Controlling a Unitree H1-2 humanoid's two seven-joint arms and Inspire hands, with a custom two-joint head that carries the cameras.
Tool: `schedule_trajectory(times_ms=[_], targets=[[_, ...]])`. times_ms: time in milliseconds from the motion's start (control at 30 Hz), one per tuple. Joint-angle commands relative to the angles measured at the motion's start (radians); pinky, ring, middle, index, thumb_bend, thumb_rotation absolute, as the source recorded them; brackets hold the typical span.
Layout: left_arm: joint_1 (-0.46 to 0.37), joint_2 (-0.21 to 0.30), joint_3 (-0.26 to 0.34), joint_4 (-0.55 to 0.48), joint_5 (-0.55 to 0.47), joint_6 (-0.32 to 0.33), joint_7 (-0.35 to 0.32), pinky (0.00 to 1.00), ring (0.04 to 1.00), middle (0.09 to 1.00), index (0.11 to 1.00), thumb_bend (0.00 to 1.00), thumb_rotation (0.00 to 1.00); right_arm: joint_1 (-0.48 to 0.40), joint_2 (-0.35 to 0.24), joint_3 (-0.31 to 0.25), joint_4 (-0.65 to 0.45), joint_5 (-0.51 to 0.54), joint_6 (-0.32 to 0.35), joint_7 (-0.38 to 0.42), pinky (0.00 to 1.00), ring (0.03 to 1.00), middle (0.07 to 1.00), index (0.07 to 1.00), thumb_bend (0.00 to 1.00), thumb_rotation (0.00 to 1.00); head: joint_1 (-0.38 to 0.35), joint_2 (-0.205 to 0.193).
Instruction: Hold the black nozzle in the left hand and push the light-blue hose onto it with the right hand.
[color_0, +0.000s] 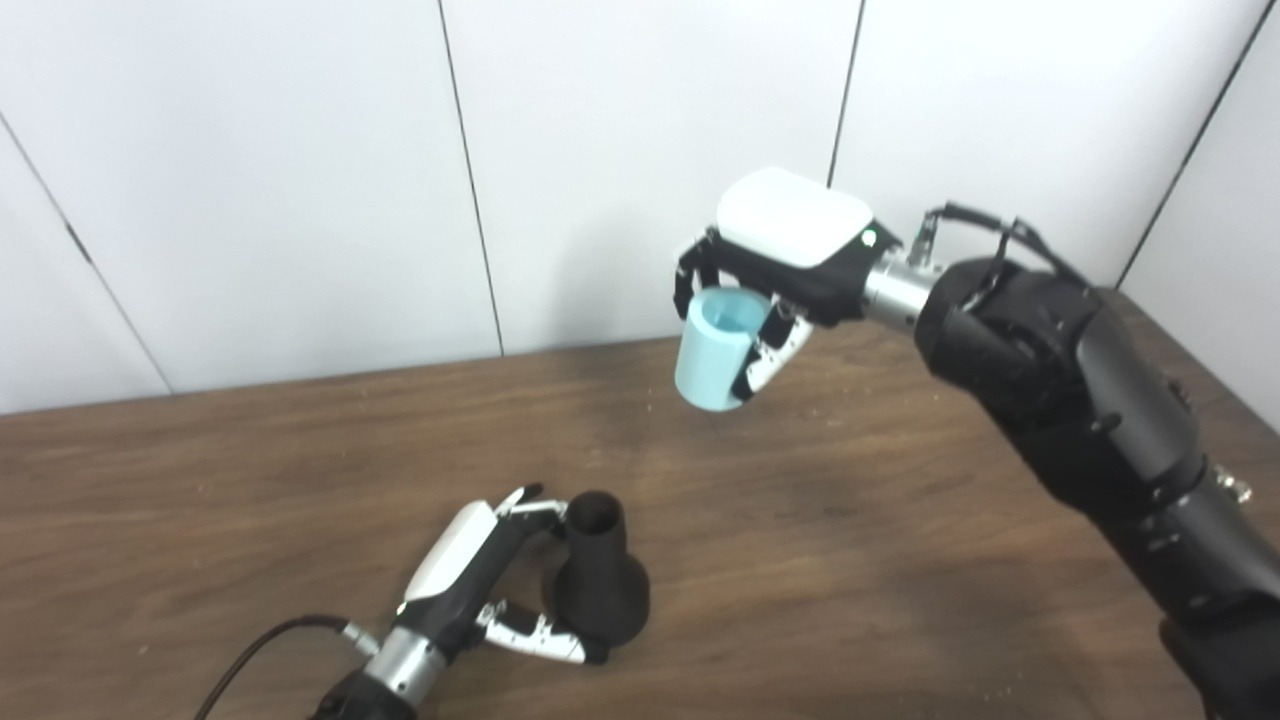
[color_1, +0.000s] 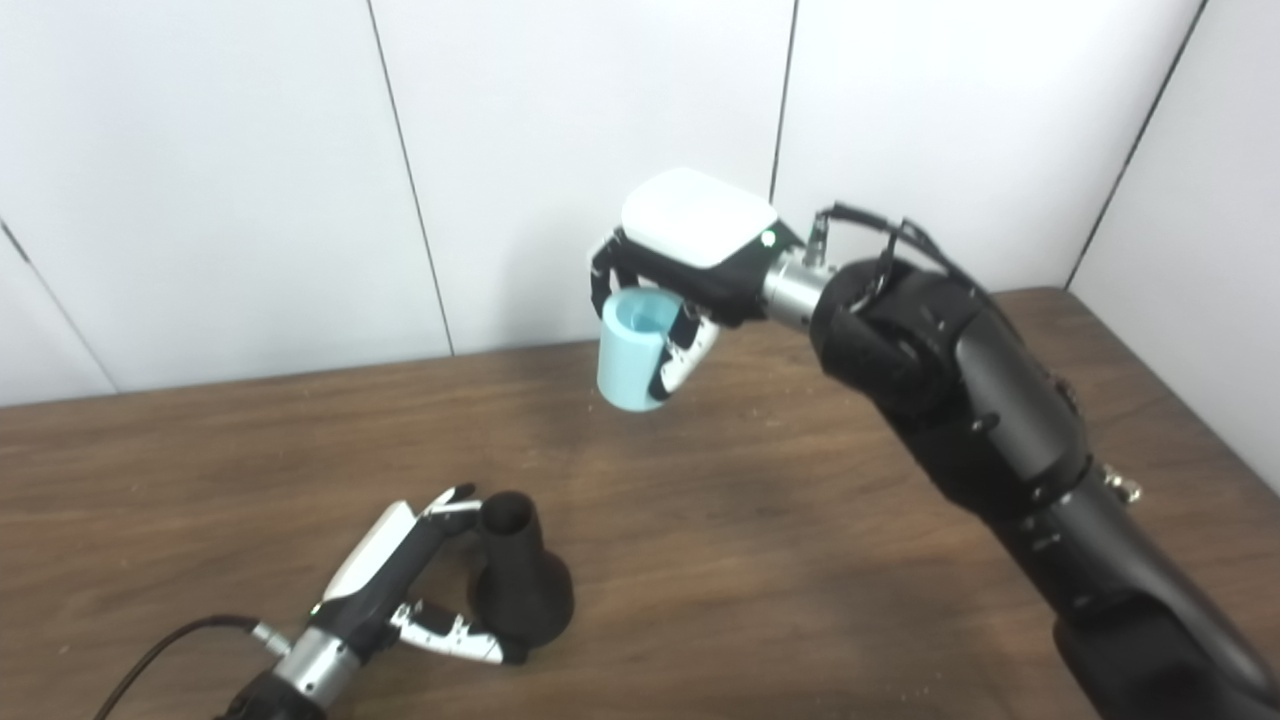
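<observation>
The black nozzle (color_0: 600, 575) stands upright on the wooden table (color_0: 850, 520), wide base down, narrow open neck up. My left hand (color_0: 480, 585) is around it from the left, fingers at the neck and thumb by the base, holding it. The light-blue hose (color_0: 715, 350), a short open tube, hangs in the air well above the table, to the upper right of the nozzle. My right hand (color_0: 780, 265) is shut on it from the right, its fingers wrapped round the tube. Hose and nozzle are far apart.
White wall panels (color_0: 300, 180) stand along the back edge of the table. A black cable (color_0: 255, 650) trails from my left wrist. My right forearm (color_0: 1090, 420) crosses the table's right side. Small crumbs dot the wood.
</observation>
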Motion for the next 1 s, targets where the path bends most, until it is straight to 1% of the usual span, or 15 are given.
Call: schedule_trajectory(times_ms=[0, 200, 400, 633, 667, 733, 967], targets=[[0.073, -0.019, -0.058, 0.031, 0.056, 0.053, -0.053, 0.96, 0.739, 0.498, 0.482, 0.52, 0.00, -0.068, -0.009, -0.024, -0.041, 0.017, 0.010, 0.014, 0.16, 0.247, 0.407, 0.510, 0.52, 0.00, 0.004, 0.004], [0.065, -0.030, -0.065, 0.016, 0.067, 0.083, -0.057, 0.96, 0.743, 0.498, 0.482, 0.52, 0.00, -0.095, 0.003, -0.032, -0.066, 0.058, 0.026, 0.063, 0.19, 0.270, 0.403, 0.510, 0.52, 0.00, 0.023, 0.020], [0.061, -0.035, -0.071, 0.002, 0.067, 0.106, -0.065, 0.96, 0.751, 0.498, 0.482, 0.52, 0.00, -0.110, 0.015, -0.024, -0.089, 0.091, 0.030, 0.092, 0.17, 0.249, 0.390, 0.502, 0.52, 0.00, 0.036, 0.031], [0.059, -0.041, -0.079, -0.009, 0.072, 0.124, -0.068, 0.97, 0.747, 0.498, 0.481, 0.52, 0.00, -0.133, 0.028, -0.012, -0.130, 0.112, 0.041, 0.141, 0.18, 0.252, 0.394, 0.506, 0.52, 0.00, 0.059, 0.040], [0.058, -0.042, -0.080, -0.009, 0.072, 0.126, -0.068, 0.97, 0.747, 0.498, 0.481, 0.52, 0.00, -0.136, 0.031, -0.010, -0.133, 0.116, 0.041, 0.147, 0.18, 0.245, 0.432, 0.494, 0.53, 0.00, 0.060, 0.040], [0.057, -0.044, -0.081, -0.010, 0.072, 0.129, -0.069, 0.97, 0.747, 0.498, 0.481, 0.52, 0.00, -0.141, 0.037, -0.007, -0.139, 0.126, 0.043, 0.156, 0.16, 0.231, 0.461, 0.485, 0.53, 0.00, 0.064, 0.042], [0.053, -0.048, -0.085, -0.008, 0.076, 0.126, -0.066, 0.97, 0.746, 0.498, 0.481, 0.52, 0.00, -0.149, 0.051, 0.006, -0.163, 0.156, 0.045, 0.176, 0.15, 0.216, 0.470, 0.480, 0.53, 0.00, 0.069, 0.045]])
